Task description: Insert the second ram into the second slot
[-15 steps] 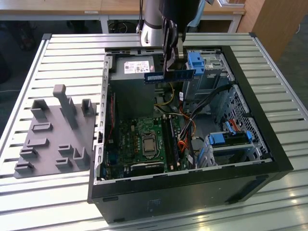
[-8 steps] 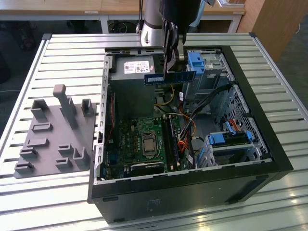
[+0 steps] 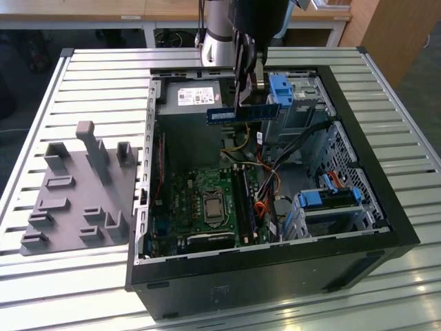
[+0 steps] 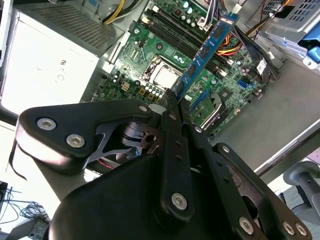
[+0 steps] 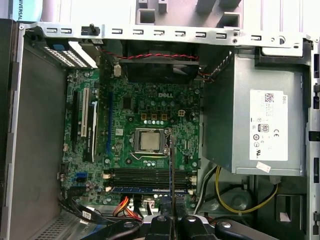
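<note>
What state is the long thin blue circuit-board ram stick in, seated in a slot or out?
Out: the gripper holds the ram stick in mid-air above the green motherboard.

Exterior view looks down into the case (image 3: 275,269); both wrist views share the motherboard (image 4: 137,50) (image 5: 120,125).

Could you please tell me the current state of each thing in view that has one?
second ram, held above the motherboard, not in any slot
end effector, shut on the second ram
computer case, lying on its side, side panel off
processor, bare, no cooler on it
memory slots, one holds a blue stick, the others look empty
</note>
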Robot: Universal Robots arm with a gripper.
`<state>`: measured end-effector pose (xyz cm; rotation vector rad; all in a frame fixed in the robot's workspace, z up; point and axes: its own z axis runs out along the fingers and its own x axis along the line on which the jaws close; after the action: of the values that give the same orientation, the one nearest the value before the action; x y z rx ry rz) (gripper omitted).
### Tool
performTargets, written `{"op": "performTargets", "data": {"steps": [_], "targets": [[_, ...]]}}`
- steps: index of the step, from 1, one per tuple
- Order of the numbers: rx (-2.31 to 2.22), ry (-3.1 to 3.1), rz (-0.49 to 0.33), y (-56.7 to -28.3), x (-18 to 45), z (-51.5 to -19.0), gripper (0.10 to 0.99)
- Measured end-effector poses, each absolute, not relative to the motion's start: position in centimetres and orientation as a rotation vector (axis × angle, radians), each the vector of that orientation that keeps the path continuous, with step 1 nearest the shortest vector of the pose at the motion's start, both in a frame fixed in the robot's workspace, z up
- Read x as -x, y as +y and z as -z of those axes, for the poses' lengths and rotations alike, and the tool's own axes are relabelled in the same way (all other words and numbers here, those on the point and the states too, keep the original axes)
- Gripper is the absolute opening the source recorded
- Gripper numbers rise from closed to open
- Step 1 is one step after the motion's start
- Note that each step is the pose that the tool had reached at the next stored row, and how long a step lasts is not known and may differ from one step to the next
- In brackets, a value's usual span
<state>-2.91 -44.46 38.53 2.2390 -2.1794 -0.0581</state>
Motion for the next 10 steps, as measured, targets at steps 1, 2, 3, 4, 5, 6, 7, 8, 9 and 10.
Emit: {"op": "performTargets", "data": {"steps": [1,2,3,4,5,6,7,8,9,10], "targets": [[-2.238,-2.18,0.058,-44.47,2.91,-38.53,0.137],[-2.237,-2.181,0.058,-44.47,2.91,-38.53,0.137],[-2.236,-2.182,0.058,-44.47,2.9,-38.53,0.137],[-2.234,-2.184,0.058,-44.47,2.91,-38.53,0.137],[-2.232,-2.186,0.057,-44.47,2.91,-38.53,0.137],[-2.229,-2.189,0.057,-44.48,2.91,-38.53,0.137],[-2.226,-2.192,0.057,-44.48,2.91,-38.53,0.137],[-2.222,-2.196,0.057,-44.47,2.9,-38.53,0.137],[-2.218,-2.2,0.057,-44.47,2.9,-38.53,0.137],[-2.215,-2.204,0.057,-44.47,2.91,-38.53,0.137]]}}
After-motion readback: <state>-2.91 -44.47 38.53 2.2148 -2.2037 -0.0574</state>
